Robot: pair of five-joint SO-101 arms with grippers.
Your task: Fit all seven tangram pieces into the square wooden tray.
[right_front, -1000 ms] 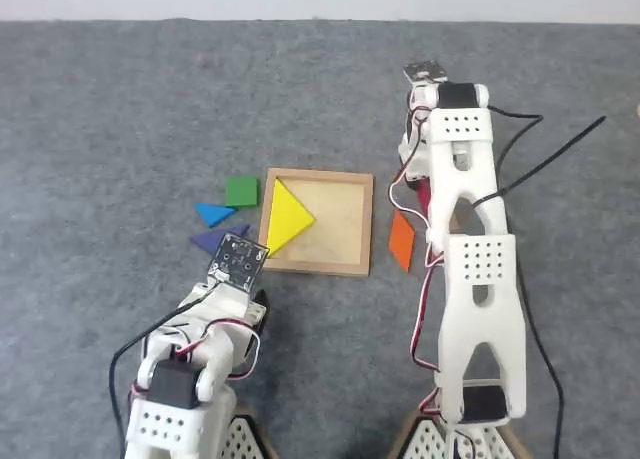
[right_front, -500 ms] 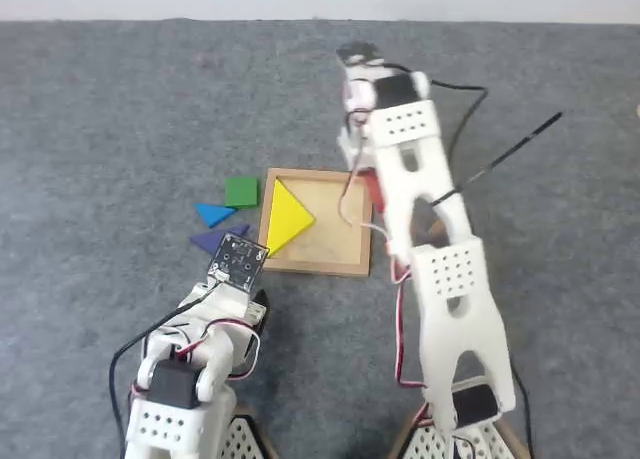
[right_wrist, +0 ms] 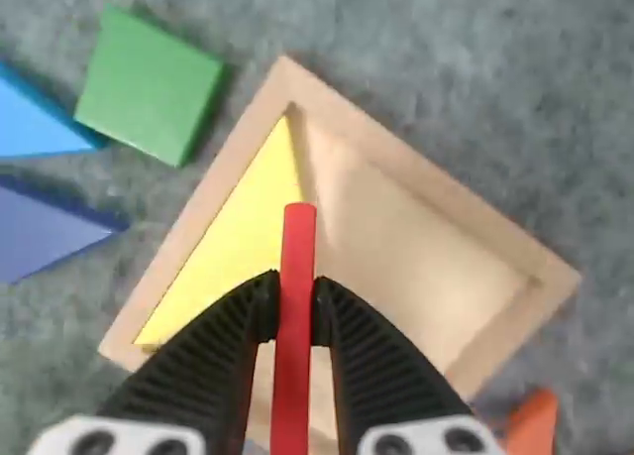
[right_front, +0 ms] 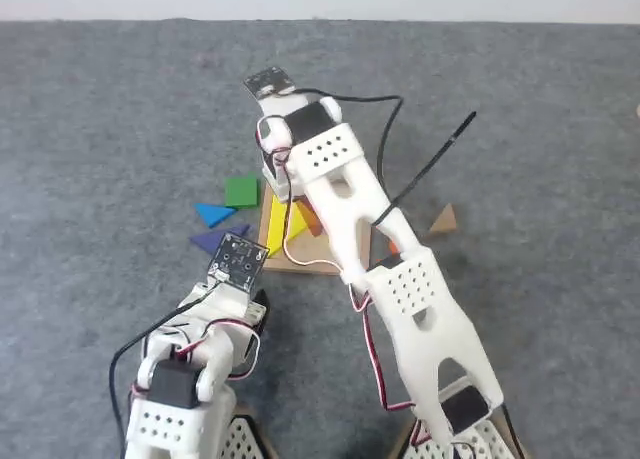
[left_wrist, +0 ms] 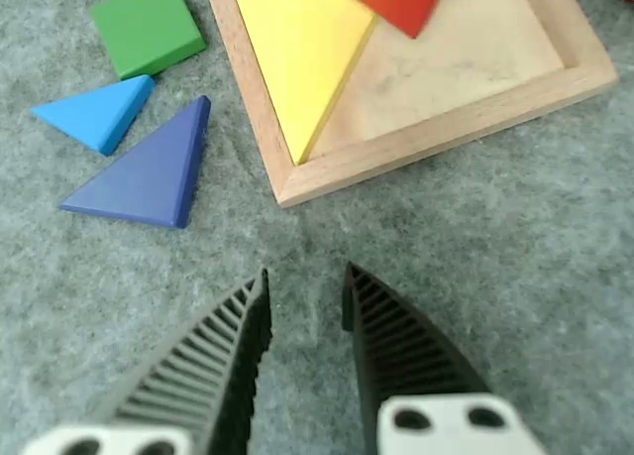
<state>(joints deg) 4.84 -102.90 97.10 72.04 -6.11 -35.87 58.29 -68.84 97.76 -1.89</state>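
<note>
The right hand (right_wrist: 292, 286) is closed on a red piece (right_wrist: 297, 237), gripped on edge with a finger on each flat face. It hangs over the square wooden tray (right_wrist: 436, 174), above the line where the yellow triangle (right_wrist: 238, 257) meets the bare tray floor. Whether the red piece touches that floor cannot be told. The yellow triangle lies flat inside the tray, with its long side along the rim that faces the loose pieces.

Just outside that rim, three pieces lie on the grey bench (right_front: 100, 129). The green square (right_wrist: 149, 86) is near the tray's far corner. The light blue triangle (right_wrist: 30, 123) is beside it, and the dark blue triangle (right_wrist: 40, 232) is next to that, closer to the arms. None of the three touches the tray.

On the tray's other side, an orange piece (right_wrist: 530, 420) lies on the bench close to the rim, largely hidden under the right arm in the high view. A brown triangle (right_front: 443, 219) lies farther out on that side, well apart from the tray.

The left hand (left_wrist: 305, 286) holds nothing, its fingers a narrow gap apart. It is low over the bench, just short of the tray's near corner and near the dark blue triangle.
</note>
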